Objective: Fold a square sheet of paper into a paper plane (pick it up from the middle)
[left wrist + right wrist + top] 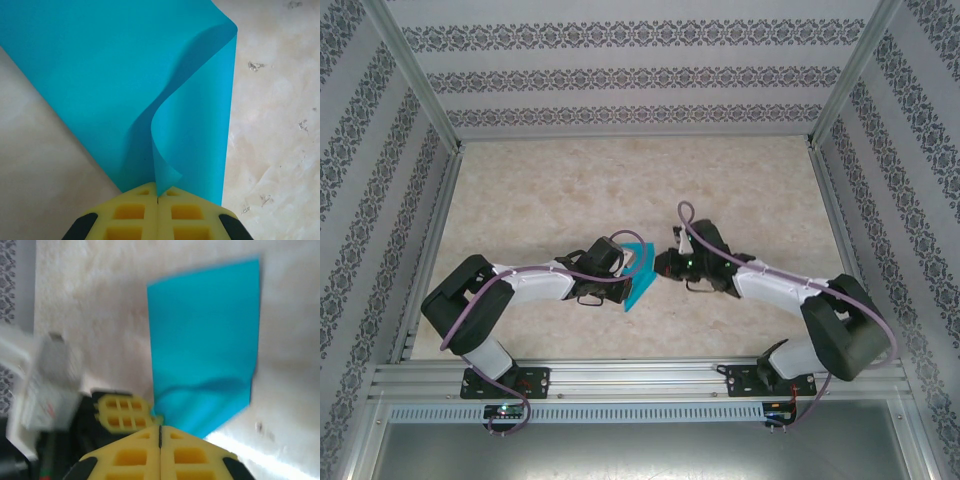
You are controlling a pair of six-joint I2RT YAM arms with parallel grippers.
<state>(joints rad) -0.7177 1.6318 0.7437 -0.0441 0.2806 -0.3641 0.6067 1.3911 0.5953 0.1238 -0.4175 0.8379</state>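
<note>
Lying where: the teal-blue sheet of paper (638, 282) is on the table (620, 180), towards the near edge and about midway across, between the two arms.
Shape of the sheet: plain and unmarked. Part of it lies flat on the surface, while one edge rises in a smooth curl, seen clearly from the left wrist.
Left gripper (158, 196): yellow pads pressed together, pinching the end of that raised curl.
Right gripper (160, 432): pads clenched with no gap. Its tip is raised above the table, clear of the sheet, and no paper is caught between them.
Grippers to each other: nose to nose, close together across the sheet.
Table: pale marbled surface, with a metal rail (640, 375) along the near edge.
Walls (620, 80): grey-and-white patterned bands on three sides.
</note>
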